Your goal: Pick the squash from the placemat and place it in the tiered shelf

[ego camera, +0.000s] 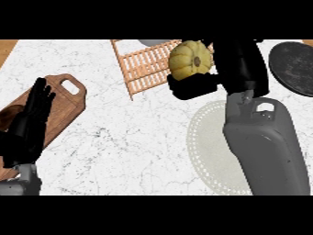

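A yellow ribbed squash [191, 59] is held up over the right part of the wooden slatted tiered shelf [144, 66] at the back of the counter. My right hand [216, 75] is curled round the squash from the right and below, its thumb under the squash. The round pale placemat [206, 142] lies on the counter at the right, partly hidden by my right forearm, with nothing showing on it. At the left edge my left hand [26, 124] rests open, fingers pointing up.
A wooden cutting board [67, 98] lies under my left hand at the left. A dark frying pan [301, 69] sits at the back right. A pale bowl's rim [159, 42] shows behind the shelf. The counter is white marble.
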`<action>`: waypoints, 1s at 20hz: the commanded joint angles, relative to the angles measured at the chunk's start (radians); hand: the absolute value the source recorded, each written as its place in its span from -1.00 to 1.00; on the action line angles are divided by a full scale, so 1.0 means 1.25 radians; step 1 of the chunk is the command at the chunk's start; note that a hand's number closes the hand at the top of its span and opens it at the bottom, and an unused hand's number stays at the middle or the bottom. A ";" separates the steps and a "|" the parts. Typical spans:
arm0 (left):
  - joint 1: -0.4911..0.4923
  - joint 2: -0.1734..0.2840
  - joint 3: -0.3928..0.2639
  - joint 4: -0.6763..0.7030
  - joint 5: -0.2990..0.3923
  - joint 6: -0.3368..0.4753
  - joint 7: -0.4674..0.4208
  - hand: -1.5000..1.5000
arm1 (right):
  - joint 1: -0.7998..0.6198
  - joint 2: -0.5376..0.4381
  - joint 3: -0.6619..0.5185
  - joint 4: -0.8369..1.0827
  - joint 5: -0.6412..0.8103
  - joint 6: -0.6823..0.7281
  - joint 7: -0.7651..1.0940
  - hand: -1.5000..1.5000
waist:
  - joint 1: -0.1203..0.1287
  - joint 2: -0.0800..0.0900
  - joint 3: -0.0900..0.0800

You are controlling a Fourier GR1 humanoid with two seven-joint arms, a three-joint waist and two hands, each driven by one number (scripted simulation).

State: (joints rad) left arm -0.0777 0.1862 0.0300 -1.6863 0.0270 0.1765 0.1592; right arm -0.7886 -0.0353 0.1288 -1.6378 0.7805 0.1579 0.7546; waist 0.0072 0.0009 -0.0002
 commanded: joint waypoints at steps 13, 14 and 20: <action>-0.022 0.001 0.020 0.014 -0.007 -0.026 0.015 0.00 | -0.175 0.017 -0.141 0.530 0.002 -0.320 -0.328 1.00 | 0.006 0.002 0.000; 0.013 0.005 0.029 -0.050 0.015 -0.030 0.039 0.00 | -0.121 -0.002 -0.146 0.540 -0.011 -0.331 -0.395 1.00 | 0.009 0.002 0.000; -0.006 -0.015 0.005 -0.001 -0.023 -0.027 -0.002 0.00 | -0.280 -0.016 -0.204 0.753 -0.017 -0.382 -0.425 1.00 | 0.012 0.005 0.000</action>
State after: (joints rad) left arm -0.0845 0.1799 0.0506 -1.6927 0.0168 0.1402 0.1670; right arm -1.0699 -0.0332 -0.0704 -0.8248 0.7826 -0.2761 0.2840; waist 0.0220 0.0061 -0.0002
